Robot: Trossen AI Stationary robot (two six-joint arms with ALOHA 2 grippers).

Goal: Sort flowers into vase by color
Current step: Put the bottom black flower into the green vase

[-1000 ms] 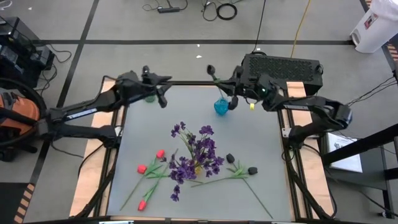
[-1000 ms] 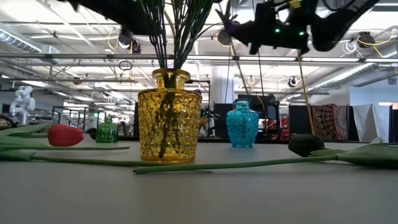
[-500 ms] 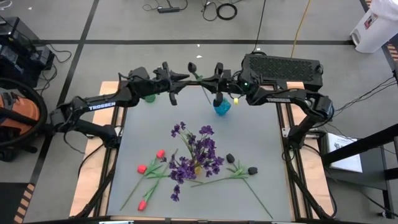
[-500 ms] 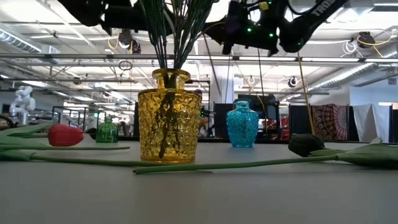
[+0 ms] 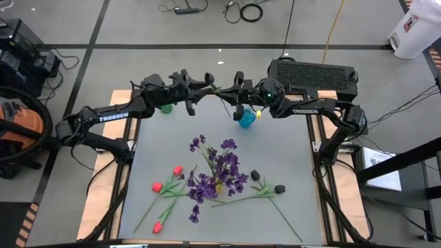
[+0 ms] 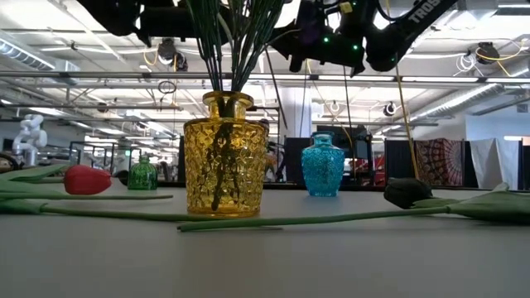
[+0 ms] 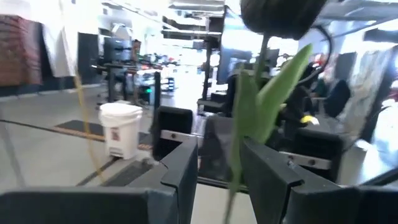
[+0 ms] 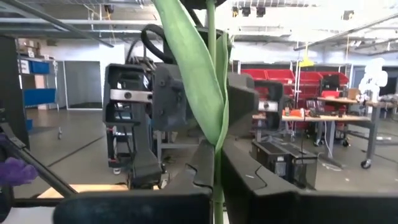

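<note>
A black-headed flower [image 7: 283, 14] stands upright in the air over the table's far edge, between the two arms. My right gripper [image 8: 214, 171] is shut on its green stem. My left gripper [image 7: 219, 171] is open, and its fingers stand on either side of the same stem and leaf, below the head. In the high view the two grippers [image 5: 205, 88] [image 5: 234, 89] face each other. A yellow vase [image 6: 224, 157] holds purple sprays [image 5: 219, 169]. Red tulips [image 5: 167, 187] and black-headed blooms [image 5: 265, 184] lie on the table. My right gripper pinches the flower's stem and a long leaf [image 8: 215, 140] between its two fingers. The fingers come in about level from the table's right side and lie across the stem. The flower stands upright, lifted clear of the table, and its head rises out of that view.
A blue vase [image 5: 246, 118] stands just below the grippers near the far edge, and a small green vase [image 5: 165, 108] stands at the far left. Loose stems [image 6: 273, 219] lie across the near part of the table. A black box [image 5: 313, 74] sits behind the far edge.
Both grippers have come together over the far edge. The left one went toward the table's right and turned its wrist, so its fingers now stand around the stem. The right one carried the flower toward the table's left. Both have moved only slowly over the last half second.
</note>
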